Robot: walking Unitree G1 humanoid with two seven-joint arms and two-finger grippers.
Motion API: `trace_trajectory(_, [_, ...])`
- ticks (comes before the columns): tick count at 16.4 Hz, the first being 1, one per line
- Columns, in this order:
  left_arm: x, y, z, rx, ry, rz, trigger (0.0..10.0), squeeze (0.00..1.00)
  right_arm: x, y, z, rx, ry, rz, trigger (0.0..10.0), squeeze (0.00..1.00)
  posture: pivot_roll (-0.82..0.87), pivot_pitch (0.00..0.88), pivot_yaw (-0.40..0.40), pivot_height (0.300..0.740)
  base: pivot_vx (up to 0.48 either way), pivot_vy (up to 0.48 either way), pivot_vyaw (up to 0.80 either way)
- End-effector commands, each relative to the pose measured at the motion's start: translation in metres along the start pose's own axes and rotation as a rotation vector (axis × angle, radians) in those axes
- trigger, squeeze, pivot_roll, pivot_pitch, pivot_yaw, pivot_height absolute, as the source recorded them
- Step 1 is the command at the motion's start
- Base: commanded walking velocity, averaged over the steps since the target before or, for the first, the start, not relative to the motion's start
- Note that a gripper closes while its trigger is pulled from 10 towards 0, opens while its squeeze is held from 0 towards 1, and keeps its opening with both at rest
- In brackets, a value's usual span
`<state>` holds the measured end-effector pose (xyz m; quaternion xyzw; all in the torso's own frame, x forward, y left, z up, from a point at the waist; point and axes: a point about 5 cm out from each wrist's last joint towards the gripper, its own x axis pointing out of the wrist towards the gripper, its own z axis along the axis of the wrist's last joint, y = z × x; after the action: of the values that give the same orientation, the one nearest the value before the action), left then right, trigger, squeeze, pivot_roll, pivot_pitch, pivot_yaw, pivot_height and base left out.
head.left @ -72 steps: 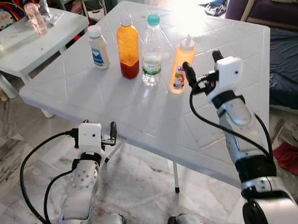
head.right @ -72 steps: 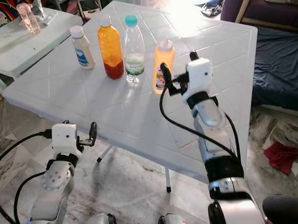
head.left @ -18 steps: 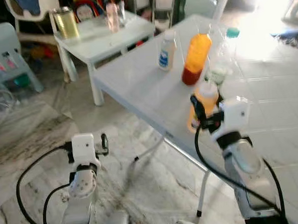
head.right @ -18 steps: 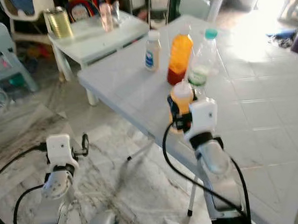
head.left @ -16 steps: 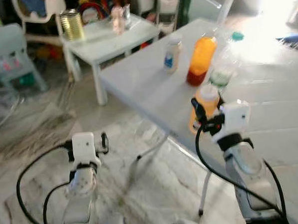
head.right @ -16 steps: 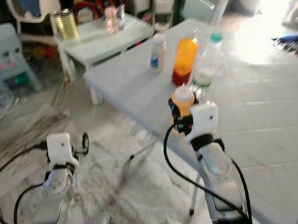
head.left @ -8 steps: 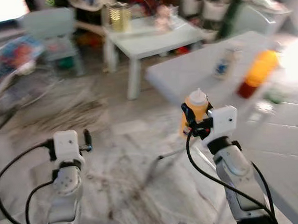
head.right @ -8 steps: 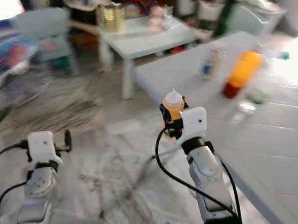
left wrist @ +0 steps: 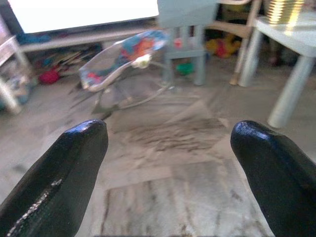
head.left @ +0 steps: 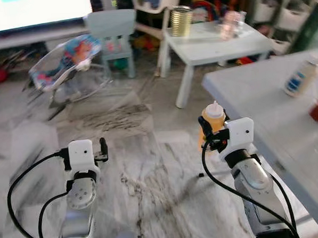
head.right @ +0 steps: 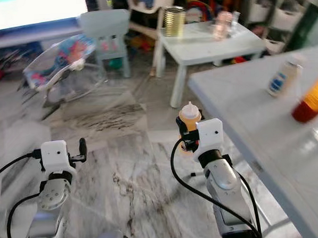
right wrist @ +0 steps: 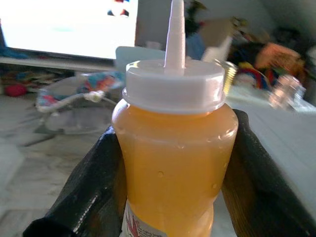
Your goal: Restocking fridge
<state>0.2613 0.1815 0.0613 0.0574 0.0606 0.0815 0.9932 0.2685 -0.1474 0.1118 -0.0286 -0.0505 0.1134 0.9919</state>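
One orange squeeze bottle (right wrist: 173,163) sits upright, pinched in the right gripper (head.left: 215,133), at 2 o'clock over the floor. The left gripper (left wrist: 168,163) spreads wide, empty. Bumpy walking might make it slip.

Veined marble floor (head.left: 140,168), small white table (head.left: 213,41), pale blue chair (head.left: 110,25)

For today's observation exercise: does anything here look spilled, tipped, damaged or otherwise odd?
Nothing stands out. The right tool holds the orange squeeze bottle upright with its cap on and no drips. The white bottle stands upright on the big white table.
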Motion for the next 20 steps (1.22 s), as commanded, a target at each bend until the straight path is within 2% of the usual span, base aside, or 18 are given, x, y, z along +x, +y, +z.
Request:
trace_trajectory(1, [0.001,0.003,-0.002,0.012,0.008,0.009,10.0,0.00,0.001,0.002,0.001,0.009,-0.015,-0.001,10.0,0.00,0.11,0.009,-0.054,0.740,0.000,0.000,0.80])
trace_trajectory(8, [-0.004,0.005,-0.008,0.030,0.016,0.005,10.0,0.00,-0.004,-0.001,-0.007,0.005,0.001,-0.037,10.0,0.00,0.09,0.009,-0.036,0.740,0.000,0.000,0.80])
trace_trajectory(10, [-0.004,0.007,-0.009,0.047,0.012,-0.001,10.0,0.00,-0.009,-0.013,-0.008,-0.024,-0.001,-0.088,10.0,0.00,0.07,0.013,-0.012,0.740,0.000,0.000,0.80])
trace_trajectory(12, [0.003,0.004,-0.006,0.071,0.003,-0.029,10.0,0.00,-0.014,-0.023,-0.010,-0.055,0.005,-0.129,10.0,0.00,0.06,0.018,0.007,0.740,0.000,0.000,0.80])
trace_trajectory(14, [0.011,0.002,0.006,0.081,-0.021,-0.049,10.0,0.00,-0.014,-0.030,-0.009,-0.102,0.002,-0.170,10.0,0.00,0.07,0.036,0.020,0.740,0.000,0.000,0.80])
trace_trajectory(15, [0.014,0.005,0.013,0.106,-0.049,-0.051,10.0,0.00,-0.013,-0.030,-0.008,-0.113,-0.002,-0.159,10.0,0.00,0.08,0.049,0.019,0.740,0.000,0.000,0.80])
trace_trajectory(16, [0.013,0.008,0.013,0.107,-0.046,-0.046,10.0,0.00,-0.012,-0.030,-0.008,-0.111,0.000,-0.155,10.0,0.00,0.08,0.051,0.019,0.740,0.000,0.000,0.80])
trace_trajectory(18, [0.008,0.014,0.005,0.104,-0.021,-0.026,10.0,0.00,-0.009,-0.026,-0.010,-0.086,0.003,-0.149,10.0,0.00,0.09,0.056,0.014,0.740,0.000,0.000,0.80])
trace_trajectory(20, [0.000,0.013,-0.002,0.092,-0.005,-0.006,10.0,0.00,-0.007,-0.023,-0.010,-0.091,-0.002,-0.153,10.0,0.00,0.09,0.057,0.002,0.740,0.000,0.000,0.80])
